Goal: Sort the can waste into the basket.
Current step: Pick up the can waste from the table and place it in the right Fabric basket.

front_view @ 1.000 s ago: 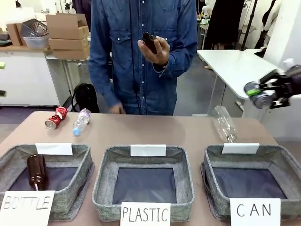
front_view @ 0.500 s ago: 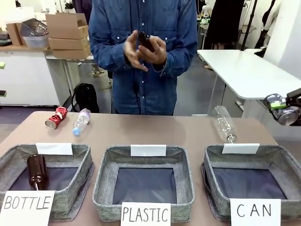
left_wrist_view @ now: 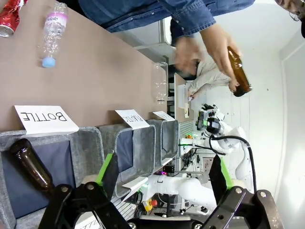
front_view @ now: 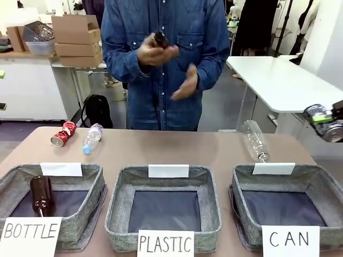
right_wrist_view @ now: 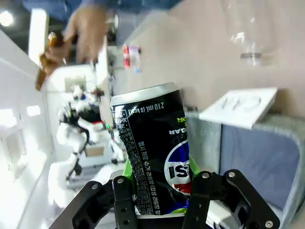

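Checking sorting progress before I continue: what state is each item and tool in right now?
Right tool: shut.
Dark blue-black metal can: gripped in that tool, in the air.
Left tool: open, holding nothing.
Crushed red metal can: lying on the table.
Grey fabric CAN basket: lining bare.
Brown glass bottle: lying in the BOTTLE basket.

- The dark blue-black can (right_wrist_view: 155, 148) has a silver top and a colourful round logo. It is dented along one side and clamped between the green pads of the right gripper (right_wrist_view: 159, 186), in the air off the tabletop's right edge.
- The crushed red can (front_view: 63, 134) lies on its side on the tabletop (front_view: 177, 150), at the far left.
- The basket (front_view: 242, 184) is shallow, grey fabric with dark lining. It stands at the near right and carries a blank white tag (front_view: 274, 168) and a card (front_view: 290, 239) reading "CAN".
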